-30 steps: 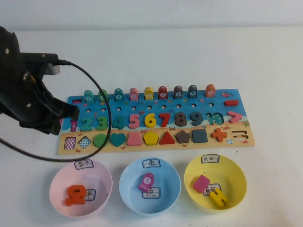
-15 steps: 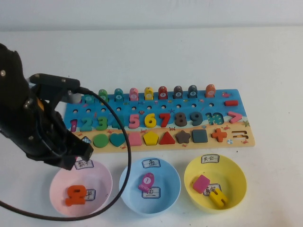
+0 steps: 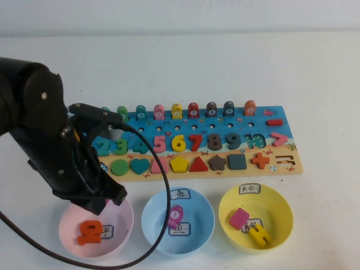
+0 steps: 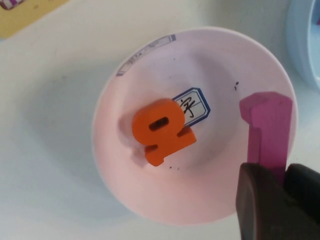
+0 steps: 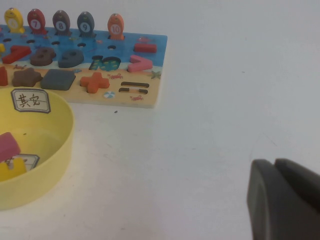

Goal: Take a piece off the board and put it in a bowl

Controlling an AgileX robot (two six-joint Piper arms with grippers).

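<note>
Magenta piece (image 4: 265, 125), pale pink bowl (image 4: 120, 165), orange digit (image 4: 161, 130) inside.

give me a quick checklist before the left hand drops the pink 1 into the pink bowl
1. Piece gripped: the magenta 1 sits clamped in the left hand: ok.
2. Piece over the pink bowl: it hangs inside the rim near one edge: ok.
3. Landing spot: an orange piece lies mid-bowl, not under the 1: ok.
4. Height above the bowl floor: cannot tell.
5. Right hand low over bare table beside the yellow bowl, clear of the drop: ok.
</note>
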